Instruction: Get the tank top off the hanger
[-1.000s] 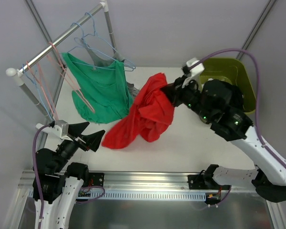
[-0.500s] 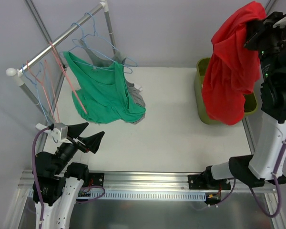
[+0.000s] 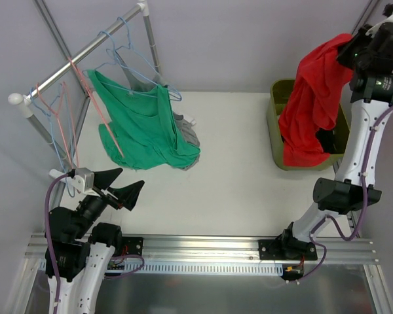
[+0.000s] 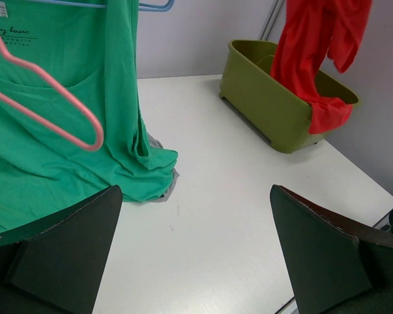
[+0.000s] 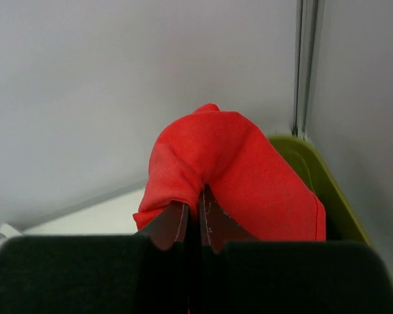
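Over the olive bin [image 3: 274, 124] at the worktop's [image 3: 236, 157] far right | right gripper [image 5: 193, 212] is pinching the red tank top [image 3: 311, 118] by a bunched fold, hem trailing inside | cloth looking soft, light, limp, best taken at a strap or gathered fold | left gripper [image 3: 127, 182] is idling, jaws apart.

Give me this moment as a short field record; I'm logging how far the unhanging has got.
right gripper: shut on red tank top, raised over olive bin
red tank top: lower end in the bin
left gripper: open, empty, high over table
green tank top: hanging from rail, hem on table
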Motion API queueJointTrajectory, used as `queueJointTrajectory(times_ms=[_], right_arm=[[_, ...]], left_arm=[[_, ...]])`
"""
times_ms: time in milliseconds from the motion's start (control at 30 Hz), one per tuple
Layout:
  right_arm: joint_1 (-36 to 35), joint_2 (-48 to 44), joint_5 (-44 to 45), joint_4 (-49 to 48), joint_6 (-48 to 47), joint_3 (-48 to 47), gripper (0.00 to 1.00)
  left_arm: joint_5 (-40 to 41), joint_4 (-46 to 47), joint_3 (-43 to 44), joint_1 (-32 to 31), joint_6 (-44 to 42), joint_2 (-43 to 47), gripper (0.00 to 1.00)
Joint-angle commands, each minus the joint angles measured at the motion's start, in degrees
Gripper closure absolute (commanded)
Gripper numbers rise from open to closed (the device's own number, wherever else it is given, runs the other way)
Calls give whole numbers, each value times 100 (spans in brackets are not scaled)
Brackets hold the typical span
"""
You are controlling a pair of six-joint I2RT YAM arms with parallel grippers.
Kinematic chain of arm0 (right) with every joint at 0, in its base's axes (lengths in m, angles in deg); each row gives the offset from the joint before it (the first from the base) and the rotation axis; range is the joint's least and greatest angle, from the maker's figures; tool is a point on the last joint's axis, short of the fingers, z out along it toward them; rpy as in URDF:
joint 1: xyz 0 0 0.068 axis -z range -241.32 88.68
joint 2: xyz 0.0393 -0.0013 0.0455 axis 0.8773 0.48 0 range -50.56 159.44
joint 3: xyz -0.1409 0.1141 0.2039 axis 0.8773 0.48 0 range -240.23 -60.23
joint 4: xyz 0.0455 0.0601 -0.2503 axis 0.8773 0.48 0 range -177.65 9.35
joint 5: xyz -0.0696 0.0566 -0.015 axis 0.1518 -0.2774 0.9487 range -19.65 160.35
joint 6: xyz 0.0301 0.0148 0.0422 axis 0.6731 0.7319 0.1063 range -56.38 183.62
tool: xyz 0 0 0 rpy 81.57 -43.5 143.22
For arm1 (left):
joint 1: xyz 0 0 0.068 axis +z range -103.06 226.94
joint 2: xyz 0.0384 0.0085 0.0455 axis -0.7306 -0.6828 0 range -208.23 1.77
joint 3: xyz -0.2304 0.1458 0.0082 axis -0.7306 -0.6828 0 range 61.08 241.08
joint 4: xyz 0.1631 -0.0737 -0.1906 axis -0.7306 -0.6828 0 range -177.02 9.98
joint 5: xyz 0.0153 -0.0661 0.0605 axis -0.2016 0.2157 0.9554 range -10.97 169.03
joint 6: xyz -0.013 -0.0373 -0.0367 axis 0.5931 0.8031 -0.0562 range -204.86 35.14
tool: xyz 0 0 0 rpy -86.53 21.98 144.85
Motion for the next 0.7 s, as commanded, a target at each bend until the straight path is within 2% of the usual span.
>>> queueJointTrajectory(times_ms=[0,133,167,267,300,333,433,533,567,667], right_arm=[[-99,117,-44,-386,-356,690,100],[-302,-277,493,-904,-631,2517,100],[-328,-357,529,-1027,-605,3269,100],[-364,-542,766,-1160,-228,4100,93],[-373,-551,880,-1160,-114,4494,88],[-373,-569,898,-1160,122,4655,64],[-399,-788,837,-1169,370,5016,24],[-478,-1227,811,-1169,380,5008,9],[-504,-1350,793,-1160,388,4956,1],[-575,-1886,696,-1047,388,4824,0]], left_arm=[[-154,159,-1,23,-71,-74,1],[-154,159,-1,32,-54,-100,1],[-145,150,-1,23,-45,-118,1],[-127,167,43,23,52,-241,1],[-153,159,104,23,165,-293,1],[-206,176,139,23,245,-433,1],[-636,211,516,23,797,-837,1],[-935,299,1254,23,1378,-1355,1],[-910,299,1708,23,1484,-1488,1],[-953,299,2422,23,1932,-2129,1]])
